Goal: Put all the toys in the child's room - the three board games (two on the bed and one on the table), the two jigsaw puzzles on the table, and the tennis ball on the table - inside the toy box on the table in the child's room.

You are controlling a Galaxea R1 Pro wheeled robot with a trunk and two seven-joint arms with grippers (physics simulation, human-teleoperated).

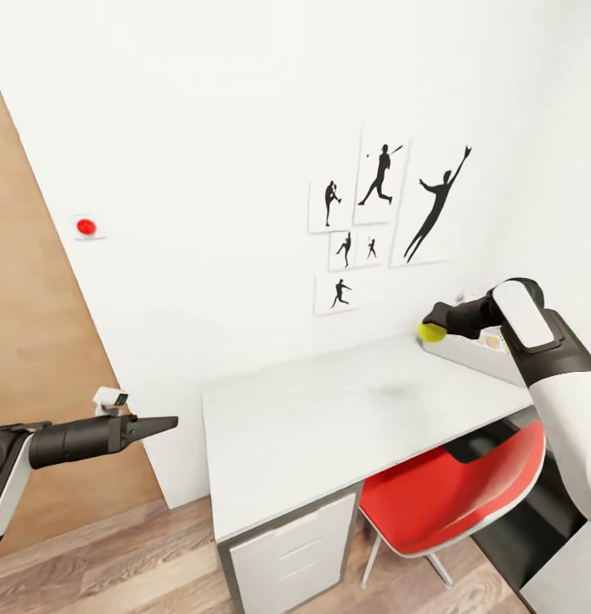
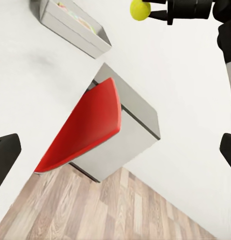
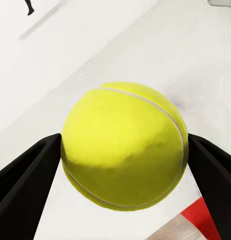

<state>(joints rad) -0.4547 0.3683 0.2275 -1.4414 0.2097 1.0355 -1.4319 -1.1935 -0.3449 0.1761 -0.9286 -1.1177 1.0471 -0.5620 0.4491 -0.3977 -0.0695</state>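
My right gripper (image 1: 435,329) is shut on the yellow-green tennis ball (image 1: 430,333), holding it above the light grey table (image 1: 329,418), just off the end of the pale grey toy box (image 1: 478,354). The right wrist view has the ball (image 3: 125,145) pinched between two black fingers (image 3: 25,185). The toy box (image 2: 70,30) holds something colourful that I cannot identify. The right arm covers part of the box. My left gripper (image 1: 163,424) hangs open and empty off the table's left end, above the floor.
A red chair (image 1: 453,495) is tucked under the table, beside white drawers (image 1: 291,550). Black silhouette sports pictures (image 1: 380,213) hang on the white wall behind. A wooden door panel (image 1: 31,341) stands at the left, above wood-plank floor (image 1: 99,563).
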